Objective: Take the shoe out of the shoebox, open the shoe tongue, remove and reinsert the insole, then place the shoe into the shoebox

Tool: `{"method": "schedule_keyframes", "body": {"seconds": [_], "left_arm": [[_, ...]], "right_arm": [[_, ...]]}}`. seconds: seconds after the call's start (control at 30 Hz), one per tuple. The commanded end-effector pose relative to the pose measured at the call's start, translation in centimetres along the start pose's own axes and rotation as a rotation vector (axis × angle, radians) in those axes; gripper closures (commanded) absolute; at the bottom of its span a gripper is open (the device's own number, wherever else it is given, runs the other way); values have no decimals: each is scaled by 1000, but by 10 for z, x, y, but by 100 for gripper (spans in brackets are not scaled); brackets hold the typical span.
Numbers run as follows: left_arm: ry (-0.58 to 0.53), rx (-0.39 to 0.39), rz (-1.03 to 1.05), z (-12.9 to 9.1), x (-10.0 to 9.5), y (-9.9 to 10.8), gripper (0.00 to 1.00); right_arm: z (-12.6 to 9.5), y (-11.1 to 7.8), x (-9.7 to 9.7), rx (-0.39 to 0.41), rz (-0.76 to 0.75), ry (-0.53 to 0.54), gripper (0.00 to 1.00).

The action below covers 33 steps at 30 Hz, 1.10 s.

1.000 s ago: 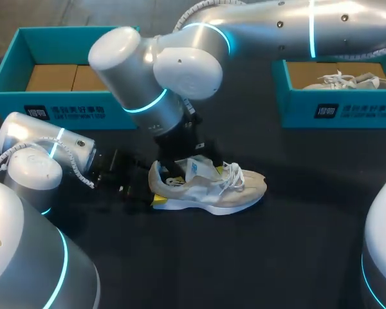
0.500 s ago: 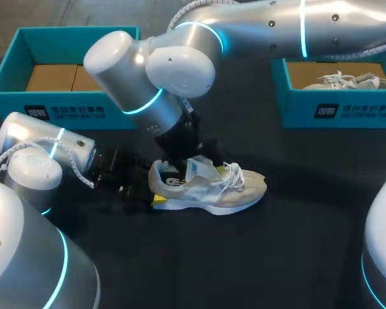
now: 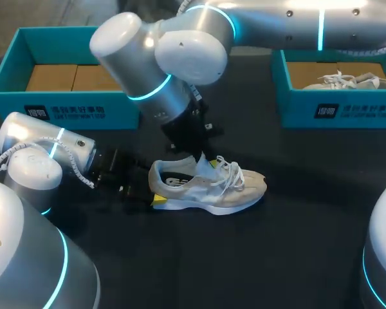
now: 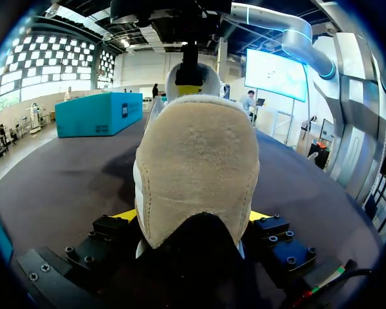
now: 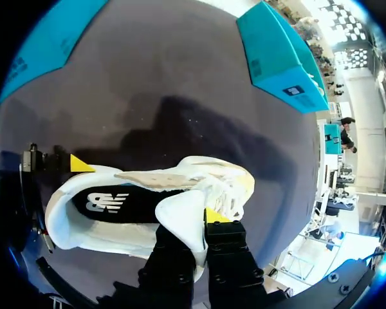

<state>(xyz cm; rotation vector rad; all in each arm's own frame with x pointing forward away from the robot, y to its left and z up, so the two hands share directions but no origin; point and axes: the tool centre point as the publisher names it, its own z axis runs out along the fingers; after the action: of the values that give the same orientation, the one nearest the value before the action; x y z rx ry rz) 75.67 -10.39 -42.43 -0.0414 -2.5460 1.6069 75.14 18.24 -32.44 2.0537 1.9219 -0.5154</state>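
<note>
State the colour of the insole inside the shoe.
Black insole with white print, best seen in the right wrist view.

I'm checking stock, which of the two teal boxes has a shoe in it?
The teal box on the right: a white laced shoe lies inside. The left box shows only brown cardboard.

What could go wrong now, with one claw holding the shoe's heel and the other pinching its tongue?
1. The right gripper pinches only the edge of the tongue; the flap might slip free if pulled harder.
2. The left gripper clamps the shoe only at its heel, so a strong pull could tilt it or drag it out.
3. The laces look threaded close to the tongue, which may keep the opening too tight to reach the insole.
</note>
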Motion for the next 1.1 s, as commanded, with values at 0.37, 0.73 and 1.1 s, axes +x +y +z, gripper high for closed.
{"method": "schedule_keyframes", "body": {"seconds": [0.37,0.73,1.1], "left_arm": [[1,-2,0,2,-1,1,100],[1,-2,0,2,-1,1,100],[1,-2,0,2,-1,1,100]], "right_arm": [[14,1,-68,-45,8,258,100],[48,-3,-105,-24,40,262,100],[64,1,-106,-39,27,336,100]]}}
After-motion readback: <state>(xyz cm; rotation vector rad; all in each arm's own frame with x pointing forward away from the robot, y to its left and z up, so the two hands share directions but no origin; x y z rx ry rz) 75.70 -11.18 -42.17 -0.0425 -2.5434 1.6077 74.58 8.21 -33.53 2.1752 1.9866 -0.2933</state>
